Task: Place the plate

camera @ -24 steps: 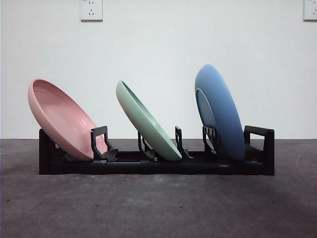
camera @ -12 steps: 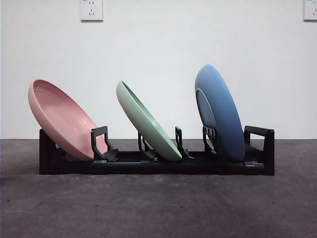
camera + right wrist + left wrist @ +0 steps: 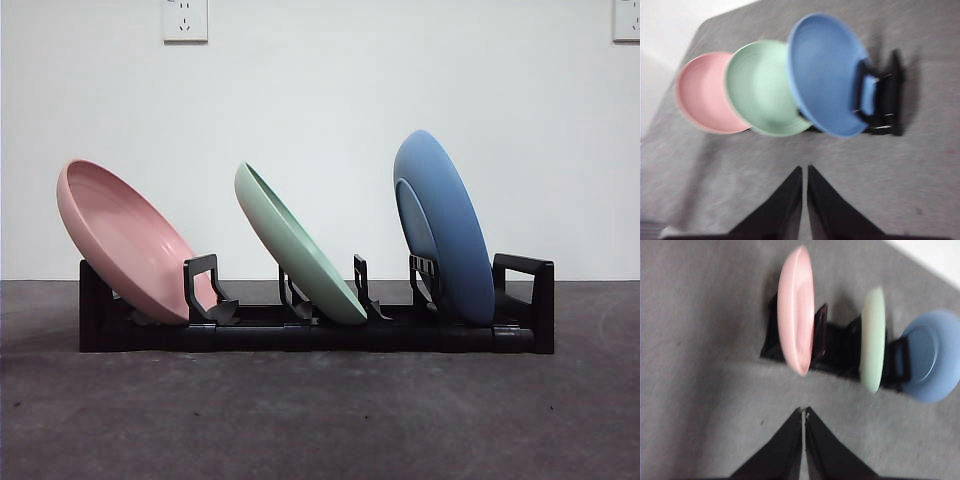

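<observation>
Closest to the front camera lies bare grey table (image 3: 320, 420). On it stands a long black rack (image 3: 300, 335) holding three tilted plates in separate slots: a pink plate (image 3: 125, 240) at one end, a green plate (image 3: 298, 246) in the middle, and a blue plate (image 3: 445, 225) at the other end, the steepest of the three (none touches another). Behind them is a white wall (image 3: 320, 110). Neither arm shows in this view; the left gripper (image 3: 803, 412) and right gripper (image 3: 804, 170) each hang above the table with jaws pressed together, holding nothing.
</observation>
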### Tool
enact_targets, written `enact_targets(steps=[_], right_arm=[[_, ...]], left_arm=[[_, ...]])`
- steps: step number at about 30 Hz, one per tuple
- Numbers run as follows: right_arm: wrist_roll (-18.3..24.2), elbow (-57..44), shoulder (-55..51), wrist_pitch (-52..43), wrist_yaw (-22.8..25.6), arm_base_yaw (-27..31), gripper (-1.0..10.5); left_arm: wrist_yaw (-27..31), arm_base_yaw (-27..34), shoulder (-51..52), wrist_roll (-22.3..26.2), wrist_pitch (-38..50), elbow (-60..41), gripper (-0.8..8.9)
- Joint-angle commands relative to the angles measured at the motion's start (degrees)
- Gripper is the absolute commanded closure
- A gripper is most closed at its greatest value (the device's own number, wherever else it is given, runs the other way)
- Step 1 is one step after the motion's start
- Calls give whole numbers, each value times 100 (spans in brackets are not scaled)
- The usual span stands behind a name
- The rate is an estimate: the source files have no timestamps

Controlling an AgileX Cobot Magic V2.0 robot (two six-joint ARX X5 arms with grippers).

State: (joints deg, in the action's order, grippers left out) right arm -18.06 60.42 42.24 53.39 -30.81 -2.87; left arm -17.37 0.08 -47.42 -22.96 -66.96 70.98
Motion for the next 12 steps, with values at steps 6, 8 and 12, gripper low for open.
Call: enact_targets(steps=[6,8,12], right_arm=[[321,341,710,-4,-240,-131,623],[306,345,887,-111,-234,-251,654],[223,667,1753,-411,-221,-577,682]], left_arm=[[-39,-9,-330,603,-17,286,566],[-39,-9,-330,601,61,286,566],[-37,-9,-330,599,258,286,566]])
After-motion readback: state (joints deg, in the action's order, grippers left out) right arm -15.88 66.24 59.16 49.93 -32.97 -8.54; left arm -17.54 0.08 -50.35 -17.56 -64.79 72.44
